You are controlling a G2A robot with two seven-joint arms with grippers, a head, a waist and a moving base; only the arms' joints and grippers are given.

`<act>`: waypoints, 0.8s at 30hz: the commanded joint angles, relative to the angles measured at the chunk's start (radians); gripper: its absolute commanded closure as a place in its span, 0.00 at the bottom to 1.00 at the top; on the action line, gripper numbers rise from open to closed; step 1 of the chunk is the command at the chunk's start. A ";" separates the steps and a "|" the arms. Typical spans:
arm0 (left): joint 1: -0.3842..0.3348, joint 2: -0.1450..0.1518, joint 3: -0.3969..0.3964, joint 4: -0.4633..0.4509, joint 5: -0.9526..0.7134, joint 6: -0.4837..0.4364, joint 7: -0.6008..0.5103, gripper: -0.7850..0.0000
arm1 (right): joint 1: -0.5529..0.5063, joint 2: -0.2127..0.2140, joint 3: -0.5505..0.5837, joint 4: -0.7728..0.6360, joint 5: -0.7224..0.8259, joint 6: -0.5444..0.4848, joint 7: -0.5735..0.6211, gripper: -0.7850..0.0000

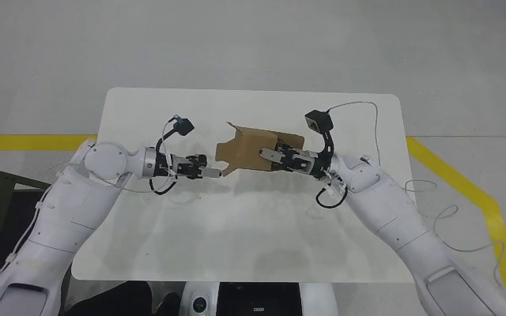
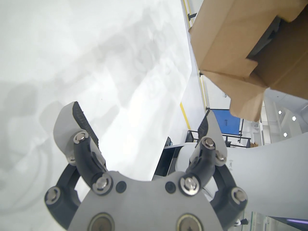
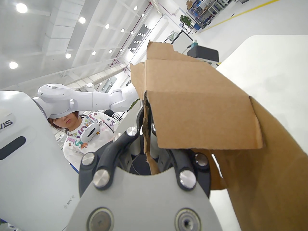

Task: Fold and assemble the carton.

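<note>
A brown cardboard carton [image 1: 253, 148], partly folded with loose flaps, is held above the middle of the white table [image 1: 158, 229]. My right gripper [image 1: 273, 156] is shut on one wall of the carton [image 3: 192, 102], its fingers largely hidden by cardboard. My left gripper [image 1: 212, 170] stands open just off the carton's left flap, not touching it. In the left wrist view the black ribbed pads [image 2: 83, 118] are wide apart with nothing between them, and the carton [image 2: 240, 37] hangs beyond the fingertips.
Yellow floor tape [image 1: 39, 142] runs beside the table on both sides. A cable [image 1: 443, 225] trails from the right arm off the table's right edge. Bare tabletop lies in front of both arms.
</note>
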 commanded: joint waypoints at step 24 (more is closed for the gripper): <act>0.001 0.000 -0.026 -0.015 -0.070 0.030 -0.028 0.00 | 0.047 -0.065 -0.082 0.054 0.014 0.041 0.066 1.00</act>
